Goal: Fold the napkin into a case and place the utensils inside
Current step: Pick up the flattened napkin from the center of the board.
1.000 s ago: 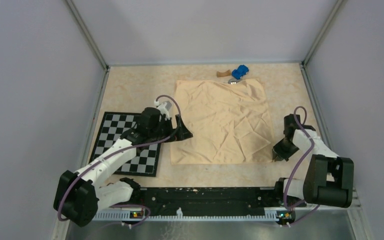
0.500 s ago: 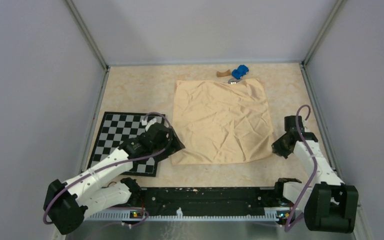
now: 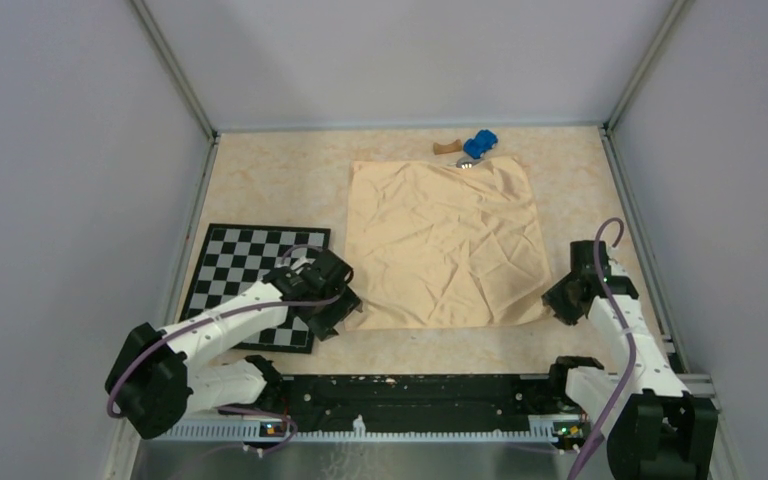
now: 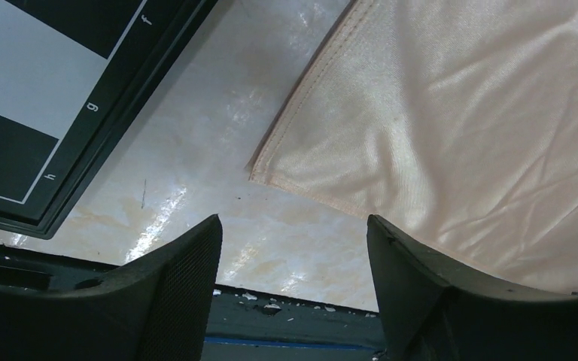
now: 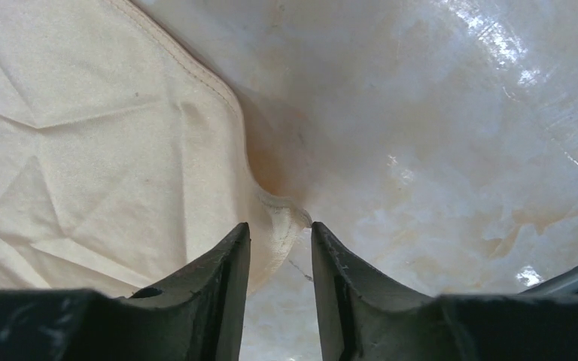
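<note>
While the left gripper [image 4: 293,226] hangs with jaws wide apart just short of the near-left corner of the napkin [image 3: 445,245], which lies flat mid-table, its near-right corner pokes between the narrowly parted jaws of the right gripper [image 5: 280,229].

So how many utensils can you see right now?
1: a silver utensil peeking out at the napkin's far edge, beside the blue toy car. Others may lie hidden under the cloth.

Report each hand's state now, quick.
Left hand: open, empty, near a corner of the napkin.
Right hand: slightly open, a napkin corner lying loose between its fingers, not pinched.
</note>
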### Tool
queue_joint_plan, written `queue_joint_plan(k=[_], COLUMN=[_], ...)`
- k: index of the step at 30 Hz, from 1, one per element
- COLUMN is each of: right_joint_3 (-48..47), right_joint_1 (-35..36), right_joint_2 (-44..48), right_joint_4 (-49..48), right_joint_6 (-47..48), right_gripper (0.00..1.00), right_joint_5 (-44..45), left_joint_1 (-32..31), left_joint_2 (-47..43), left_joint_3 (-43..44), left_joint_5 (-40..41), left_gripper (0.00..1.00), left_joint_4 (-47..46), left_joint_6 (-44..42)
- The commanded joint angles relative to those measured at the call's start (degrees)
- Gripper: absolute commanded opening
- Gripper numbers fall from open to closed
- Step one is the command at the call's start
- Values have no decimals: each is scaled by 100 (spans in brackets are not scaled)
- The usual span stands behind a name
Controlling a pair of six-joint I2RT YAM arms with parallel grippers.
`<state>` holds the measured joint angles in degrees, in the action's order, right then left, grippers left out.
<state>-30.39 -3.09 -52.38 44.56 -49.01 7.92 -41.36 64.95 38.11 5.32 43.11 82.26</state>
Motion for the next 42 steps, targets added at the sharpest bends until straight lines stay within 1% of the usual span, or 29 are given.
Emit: queue_joint_plan(k=[1, 2, 3, 5, 8, 12, 16, 18, 20, 22, 23, 26, 27, 29, 31, 33, 34, 38, 42], right_joint_3=[-272, -294, -300, -301, -288, -257, -266, -244, -210, -216, -229, -308, -310, -349, -405, -503, -518, -436, -311], right_joint_1=[46, 46, 41, 45, 45, 46, 50, 54, 54, 54, 52, 53, 54, 54, 54, 52, 50, 39, 15], right_joint_2=[-64, -76, -91, -131, -214, -212, -125, -111, -146, -223, -261, -359, -387, -509, -676, -822, -837, -681, -673], right_joint_4=[110, 104, 84, 28, 0, -4, -75, -111, -109, -70, -41, 59, 80, 85, 145, 303, 345, 554, 564], right_joint_6=[266, 269, 250, 235, 249, 283, 364, 361, 364, 347, 342, 260, 235, 318, 381, 413, 402, 187, 57], right_gripper=[40, 41, 41, 41, 40, 38, 35, 35, 37, 43, 52, 77, 82, 85, 85, 80, 79, 75, 74], right_joint_5=[147, 126, 98, 44, -22, 26, 40, 33, 15, 5, -12, -12, -47, -210, -370, -396, -389, -95, 119], left_joint_1=[-30, -30, -34, -32, -30, -30, -38, -36, -38, -39, -38, -35, -34, -38, -36, -38, -31, -32, -30], left_joint_2=[217, 266, 309, 428, 742, 1177, 1555, 1711, 1834, 1942, 1977, 1994, 1992, 1993, 2017, 2030, 2029, 1931, 1733], left_joint_3=[-94, -132, -164, -167, 17, 277, 341, 346, 343, 286, 242, 78, 20, -76, -129, -184, -215, -298, -295], left_joint_5=[-43, -67, -93, -90, 61, 75, 24, 112, 104, 64, 76, 154, 174, 172, 163, 167, 175, 259, 369], left_gripper=[73, 69, 68, 66, 62, 62, 59, 59, 55, 53, 51, 39, 36, 27, 21, 19, 17, 0, 0], left_joint_4=[-116, -168, -227, -335, -215, 8, 33, 28, 16, -9, -30, -147, -236, -390, -518, -614, -681, -877, -872], left_joint_6=[526, 593, 644, 707, 722, 760, 812, 830, 836, 855, 869, 879, 880, 851, 813, 782, 763, 686, 561])
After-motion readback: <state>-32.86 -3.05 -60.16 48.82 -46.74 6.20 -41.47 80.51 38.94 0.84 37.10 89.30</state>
